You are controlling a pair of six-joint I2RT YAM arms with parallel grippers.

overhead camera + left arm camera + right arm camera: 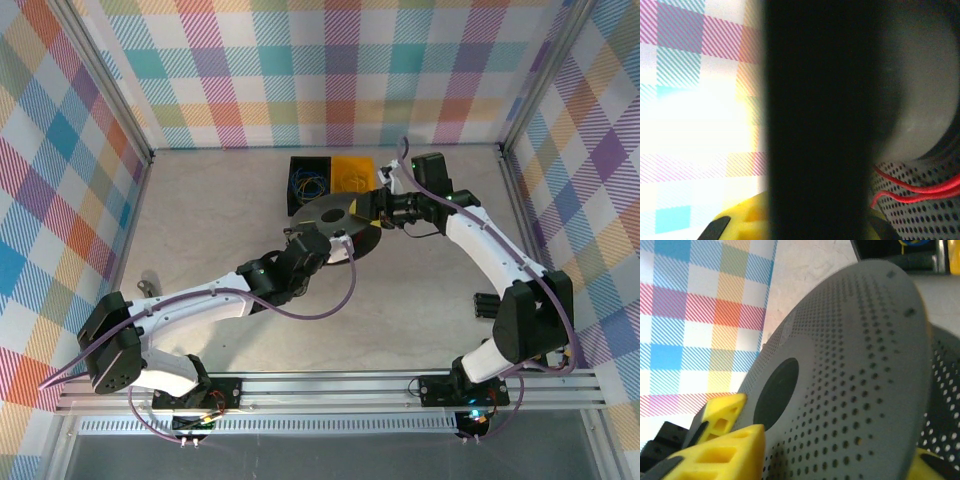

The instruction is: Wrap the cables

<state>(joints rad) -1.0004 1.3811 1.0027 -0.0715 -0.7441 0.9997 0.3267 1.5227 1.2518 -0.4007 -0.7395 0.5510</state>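
The red cable (pixel 920 192), lying slack on the grey reel (pixel 335 222) at the lower right of the left wrist view, is risking slipping off if the reel tips. The right gripper (pixel 840 445) is straddling the reel with fingers wide apart. I cannot tell whether it is clamping, nor the state of the left gripper (pixel 320 245). At upper centre, the box (pixel 297 162) is holding blue strands (pixel 305 182) in 1 half, and the other half is looking yellow-orange.

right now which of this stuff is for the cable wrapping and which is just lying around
For the job: red cable; perforated grey spool; black bin holding blue and yellow cables.
Lying about: small metal object near the left edge of the table.
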